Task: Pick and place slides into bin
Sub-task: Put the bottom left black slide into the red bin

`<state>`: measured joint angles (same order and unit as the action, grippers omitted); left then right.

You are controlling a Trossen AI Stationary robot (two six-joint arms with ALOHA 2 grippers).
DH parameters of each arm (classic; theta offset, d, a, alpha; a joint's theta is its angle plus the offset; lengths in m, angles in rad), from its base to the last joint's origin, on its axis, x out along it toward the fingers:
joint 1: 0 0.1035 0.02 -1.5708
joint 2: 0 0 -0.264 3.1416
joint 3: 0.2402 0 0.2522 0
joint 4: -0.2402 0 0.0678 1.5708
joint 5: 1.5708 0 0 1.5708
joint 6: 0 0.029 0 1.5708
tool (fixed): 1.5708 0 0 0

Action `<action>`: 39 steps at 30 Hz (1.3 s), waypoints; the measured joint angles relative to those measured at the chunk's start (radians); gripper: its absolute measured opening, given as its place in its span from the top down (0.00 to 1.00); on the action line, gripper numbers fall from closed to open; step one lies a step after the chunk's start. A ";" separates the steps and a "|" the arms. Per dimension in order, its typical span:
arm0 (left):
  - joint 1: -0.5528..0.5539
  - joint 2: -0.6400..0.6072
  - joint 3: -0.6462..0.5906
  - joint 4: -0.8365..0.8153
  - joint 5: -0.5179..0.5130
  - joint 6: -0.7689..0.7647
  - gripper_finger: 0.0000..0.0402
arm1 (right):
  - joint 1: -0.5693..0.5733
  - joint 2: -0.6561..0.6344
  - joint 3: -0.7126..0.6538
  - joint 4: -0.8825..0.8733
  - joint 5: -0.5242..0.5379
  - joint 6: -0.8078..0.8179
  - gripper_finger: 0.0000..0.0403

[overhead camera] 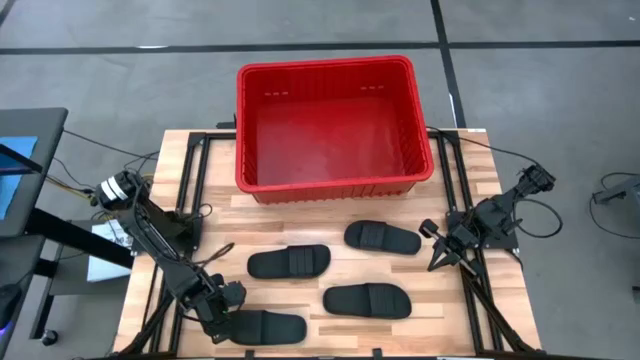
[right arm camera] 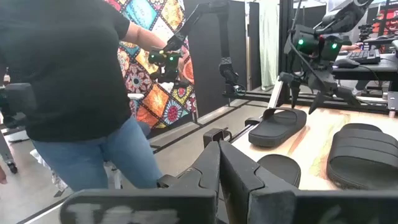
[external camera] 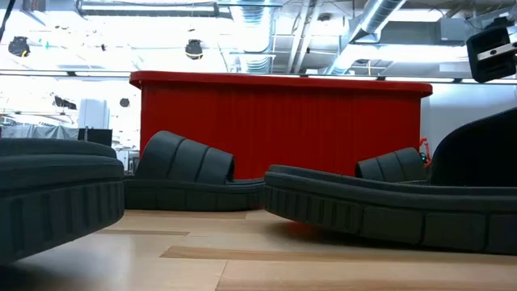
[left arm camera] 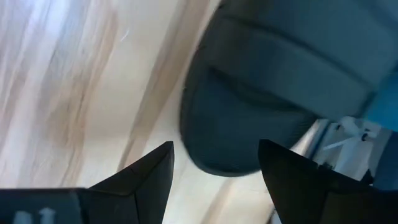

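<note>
So all four sandals [overhead camera: 290, 262] are flat on the worktop [overhead camera: 330, 210], none in the red bin [overhead camera: 335, 125] at the far side yet. Left hand [overhead camera: 222, 322] is down at the near left corner, fingers spread right over the end of the nearest sandal [overhead camera: 262, 327], not gripping it. Right hand [overhead camera: 440, 253] sits clenched and empty at the right edge. A person [right arm camera: 74, 93] stands past the worktop.

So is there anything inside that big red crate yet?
No. From above, the bin shows only its bare red floor; all four slides lie on the table in front of it. Only the strip under its near wall is hidden.
</note>
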<state>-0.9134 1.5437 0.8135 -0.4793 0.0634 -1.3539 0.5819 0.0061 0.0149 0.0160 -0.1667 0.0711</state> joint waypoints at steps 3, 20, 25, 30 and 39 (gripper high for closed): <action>0.010 0.034 0.000 0.000 0.016 0.001 0.44 | 0.000 0.000 0.000 0.000 0.000 0.000 1.00; 0.027 0.086 0.003 0.006 -0.027 -0.014 0.84 | 0.000 0.000 0.000 0.000 0.000 0.000 1.00; 0.027 0.088 0.016 0.000 -0.033 -0.028 0.97 | 0.000 0.000 0.000 0.000 0.000 0.000 1.00; 0.029 0.094 0.090 -0.049 -0.050 -0.025 0.99 | 0.000 0.000 0.000 0.000 0.000 0.000 1.00; 0.029 0.093 0.240 -0.302 -0.112 -0.019 1.00 | 0.000 0.000 0.000 0.000 0.000 0.000 1.00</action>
<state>-0.8848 1.6367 1.0532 -0.7812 -0.0482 -1.3727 0.5819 0.0059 0.0151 0.0162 -0.1665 0.0711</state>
